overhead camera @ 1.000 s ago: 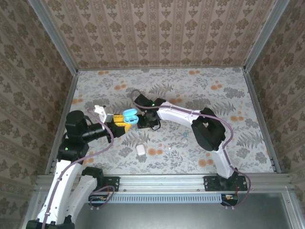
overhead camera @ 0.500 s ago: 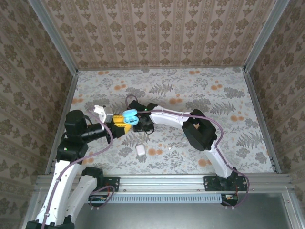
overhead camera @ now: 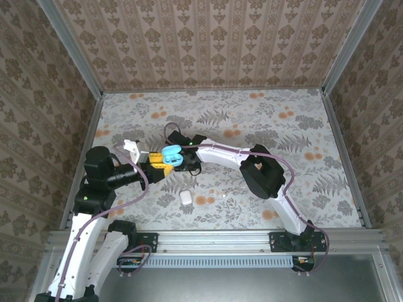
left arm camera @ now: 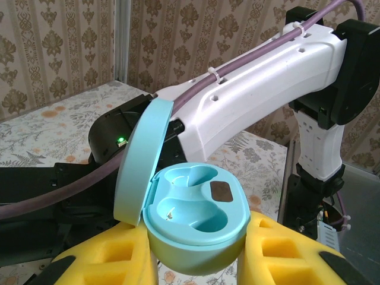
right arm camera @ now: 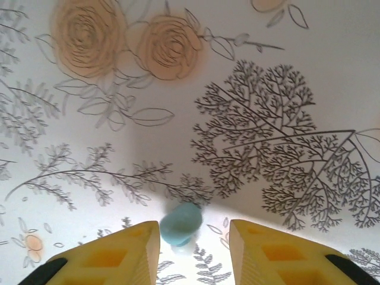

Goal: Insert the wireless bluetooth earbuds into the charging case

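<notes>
Spotter: Since a second ago your right arm (overhead camera: 220,153) has swung further across toward the left arm, and its elbow has tucked in closer to the middle of the table.

Operator: What is the right pincer doing?

Spotter: Your right pincer (right arm camera: 194,228) hangs released just over the floral cloth (right arm camera: 267,89), and one teal earbud (right arm camera: 181,231) lies on the cloth between its yellow fingers (right arm camera: 127,252). The bud sits off-centre. It is touching or almost touching the finger on the left of the wrist view, with a clear gap to the other finger. Nothing is pinched.

Operator: And the case?

Spotter: Your left pincer (left arm camera: 196,255) is clenched on the body of the teal charging case (left arm camera: 196,208). Its lid (left arm camera: 139,160) is hinged up and both wells are bare. Seen from above, the case is just beside your right pincer, on its left side and raised off the cloth.

Operator: Which way does the bud lie?

Spotter: It looks like a stubby oval whose longer side runs roughly along the fingers rather than across the gap, though I can't be sure from here. Your right arm is the one on it. I'd judge you need to centre the bud before closing, and then it is a long lift up and slightly leftward to the open wells.
</notes>
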### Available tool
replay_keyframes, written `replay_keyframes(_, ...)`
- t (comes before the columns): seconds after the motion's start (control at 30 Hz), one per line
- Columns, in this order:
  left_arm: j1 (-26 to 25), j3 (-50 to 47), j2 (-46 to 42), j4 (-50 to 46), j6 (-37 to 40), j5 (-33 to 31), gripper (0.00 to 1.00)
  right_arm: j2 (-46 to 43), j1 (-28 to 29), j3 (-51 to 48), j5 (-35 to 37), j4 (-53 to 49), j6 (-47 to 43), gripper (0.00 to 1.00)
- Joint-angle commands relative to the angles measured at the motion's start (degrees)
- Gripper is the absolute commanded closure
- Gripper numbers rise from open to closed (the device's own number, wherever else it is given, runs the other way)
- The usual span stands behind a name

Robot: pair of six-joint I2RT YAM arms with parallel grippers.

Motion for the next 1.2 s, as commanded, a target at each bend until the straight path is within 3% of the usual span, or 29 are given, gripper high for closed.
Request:
replay_keyframes(0.0,0.6,0.2,-0.7,-0.5,1.0,1.2,0.75,2.5,0.7,3.4,1.4,-2.9,-1.0,0.63)
replay_keyframes(0.57,0.6,0.0,-1.9,-0.8,1.0,1.6,0.75,6.5,1.4,7.8,1.5,-6.8,-2.2,0.64)
replay_keyframes(0.9,0.6,-0.1,-1.9,-0.9,0.9,1.6,0.75,8.1,1.5,9.2,1.2,-8.9,-3.6,0.71)
replay_keyframes(1.17,0.7,-0.8,-2.0,0.7,-0.3,1.3,0.75,5.3,0.8,7.6,0.8,-9.3,-4.5,0.83)
